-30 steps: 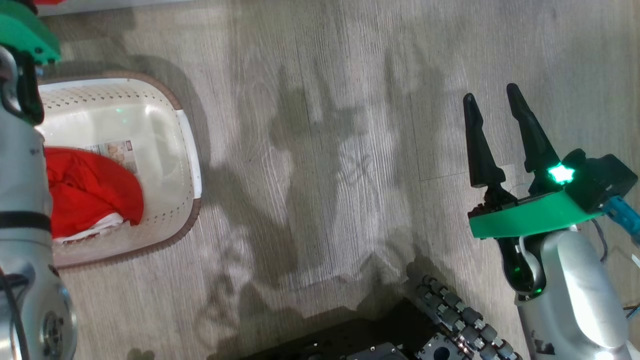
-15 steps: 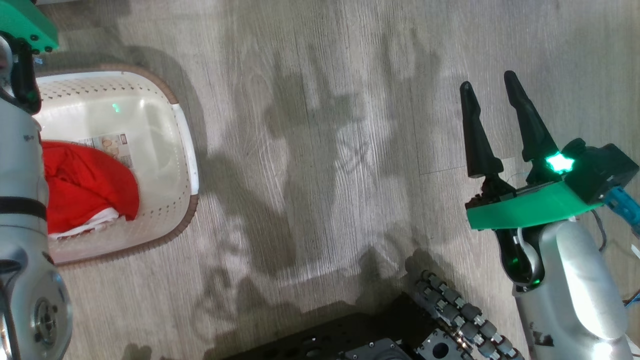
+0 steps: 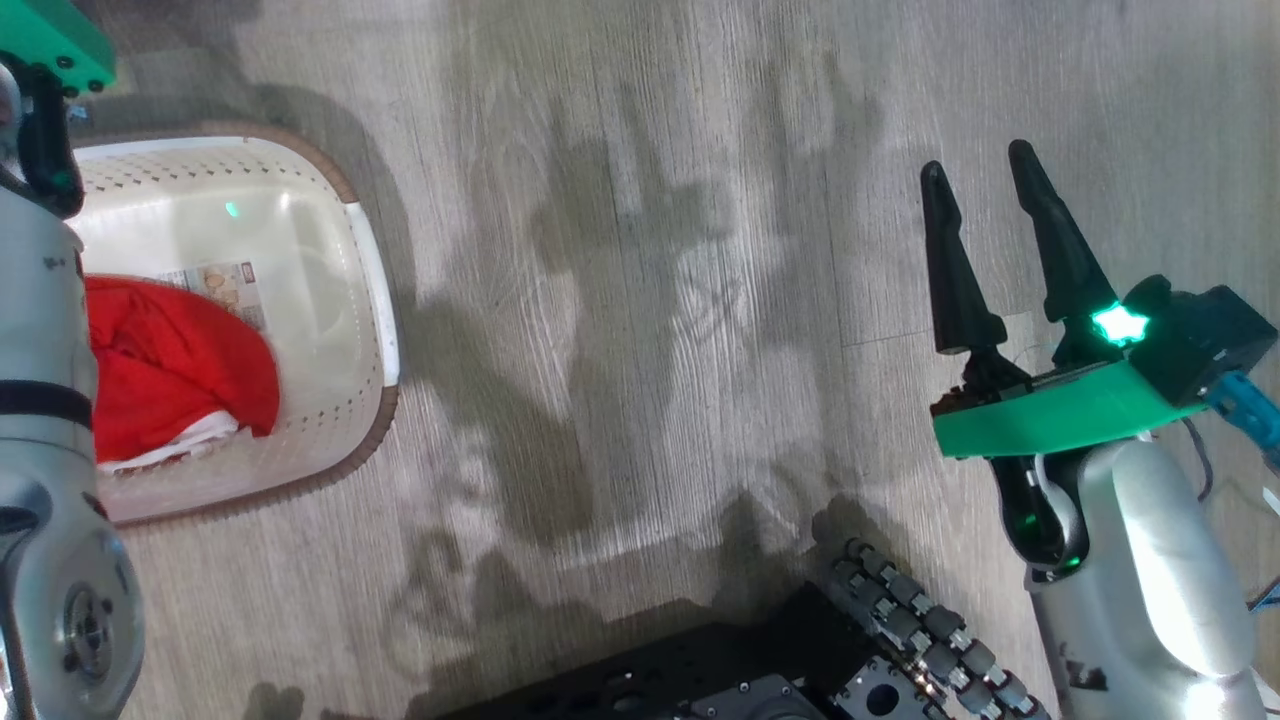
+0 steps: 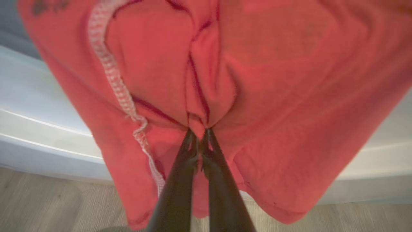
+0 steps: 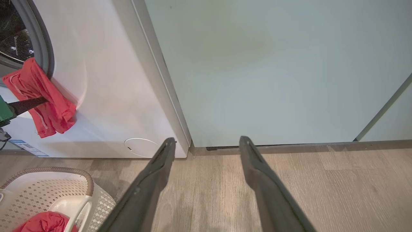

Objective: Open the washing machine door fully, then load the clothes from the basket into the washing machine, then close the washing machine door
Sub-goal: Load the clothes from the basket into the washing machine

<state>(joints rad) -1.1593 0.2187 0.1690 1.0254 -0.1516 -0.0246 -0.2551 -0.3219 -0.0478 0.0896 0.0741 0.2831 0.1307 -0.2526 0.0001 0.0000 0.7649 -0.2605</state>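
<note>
Wood-grain floor in front of the white washing machine, and the left gripper has just gone from wide open to pinched tight on a red garment that's hanging out over the lip of the drum opening, so I'd guess it gets shoved properly inside next. Right gripper hangs over bare floor, fingers spread, holding nothing. Basket has a red-and-white bundle in it, so loading looks maybe halfway.
</note>
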